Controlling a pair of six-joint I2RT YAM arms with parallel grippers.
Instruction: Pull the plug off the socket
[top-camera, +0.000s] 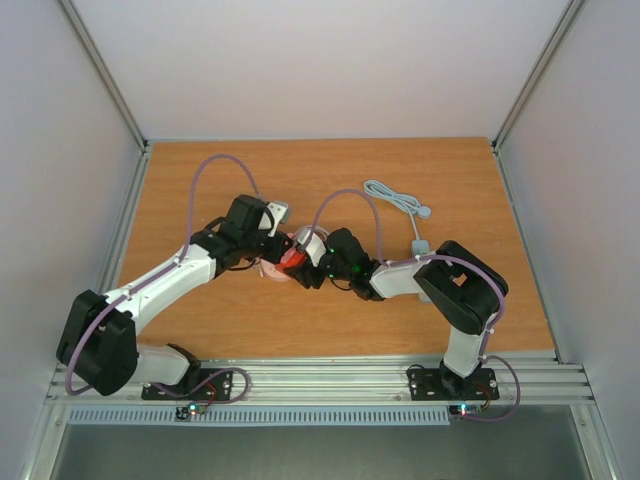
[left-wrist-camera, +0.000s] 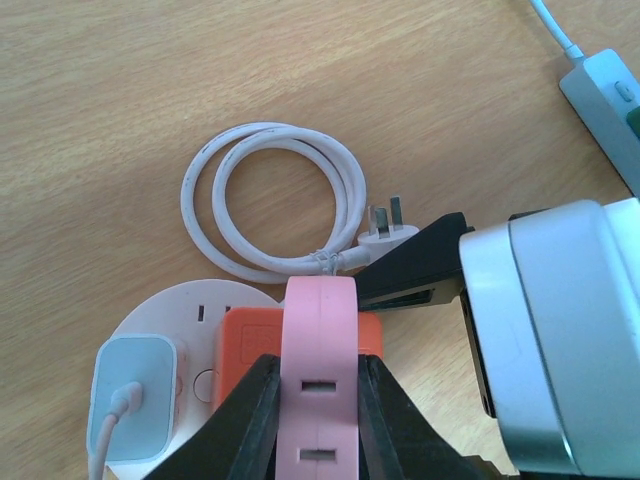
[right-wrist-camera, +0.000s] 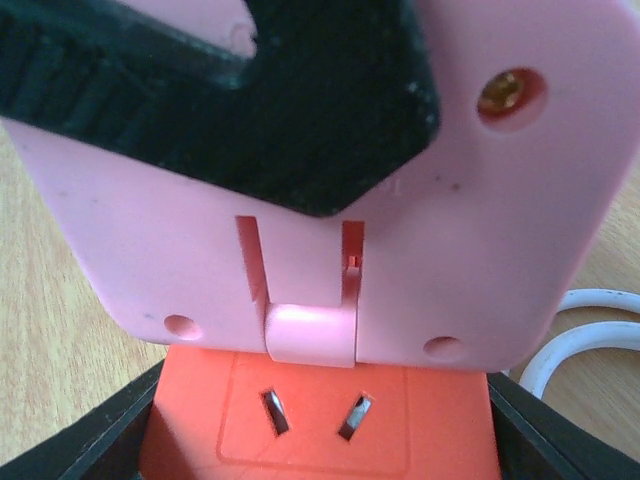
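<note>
The pink plug (left-wrist-camera: 318, 340) stands near the middle of the table (top-camera: 330, 165), where the two arms meet. Its flat body lies against the orange socket block (right-wrist-camera: 320, 420). The joint between them is covered, so it cannot be determined whether the pins are still seated.

The left gripper (left-wrist-camera: 318, 378) is clenched on the pink plug, with one black finger on each broad face. The narrow edge of the plug, bearing two rectangular slots, faces the left wrist camera.

The right gripper (right-wrist-camera: 320, 440) grasps the orange socket block. Its fingers (right-wrist-camera: 80, 445) press against the two sides of the block. The exposed face of the block shows two slanted slots. In the right wrist view, a finger of the left gripper crosses the upper part of the pink plug, beside a brass screw (right-wrist-camera: 503, 92).

The orange socket block sits on a round white socket base (left-wrist-camera: 150, 315). A light blue charger (left-wrist-camera: 135, 395) is plugged into the left part of this base.

A coiled white cable (left-wrist-camera: 352, 195) lies flat on the table just beyond the base, ending in a three-pin plug (left-wrist-camera: 383, 228).

A pale power strip (top-camera: 421, 247) lies near the right arm. Its grey cord (top-camera: 392, 195) runs toward the rear of the table.
</note>
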